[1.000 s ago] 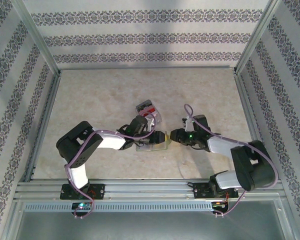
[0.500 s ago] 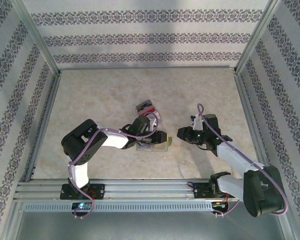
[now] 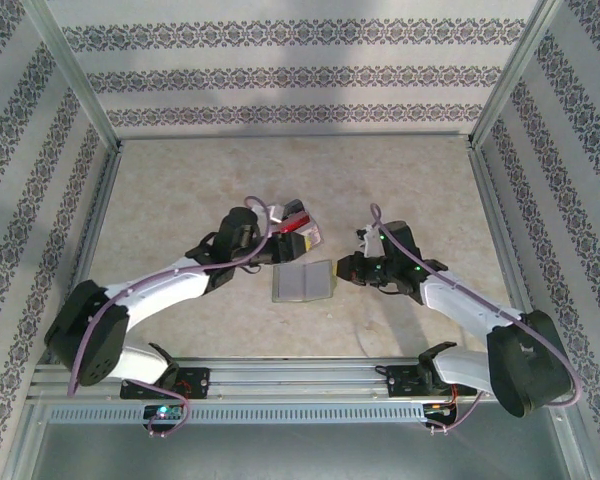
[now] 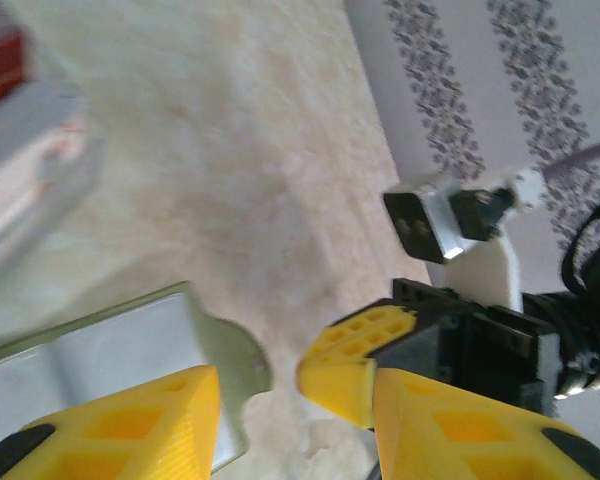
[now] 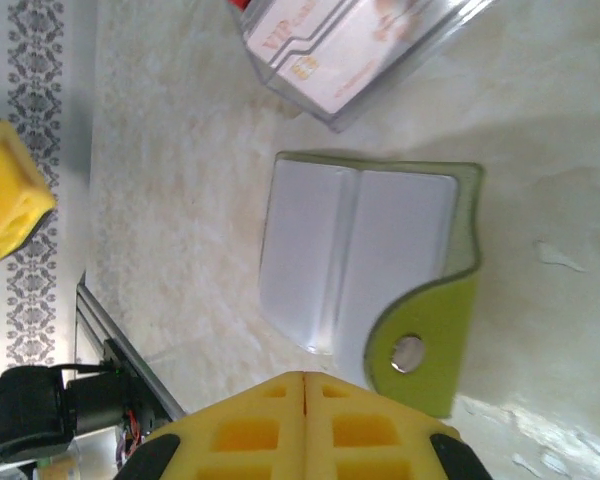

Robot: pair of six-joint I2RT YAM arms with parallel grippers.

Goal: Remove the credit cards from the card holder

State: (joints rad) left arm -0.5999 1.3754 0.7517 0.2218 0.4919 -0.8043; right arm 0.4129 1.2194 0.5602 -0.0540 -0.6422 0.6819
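Left arm off the card holder (image 3: 303,283), which now lies open on the table (image 3: 180,190).
Our left end effector (image 3: 272,240), fingers spread, has lifted back toward the clear card stack (image 3: 296,224). The right end effector (image 3: 342,270), fingers pressed together, has returned beside the flap. The right wrist view resolves the snap (image 5: 408,353), which the top view cannot.

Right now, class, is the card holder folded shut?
No, the card holder lies open on the table, its pale sleeves facing up.
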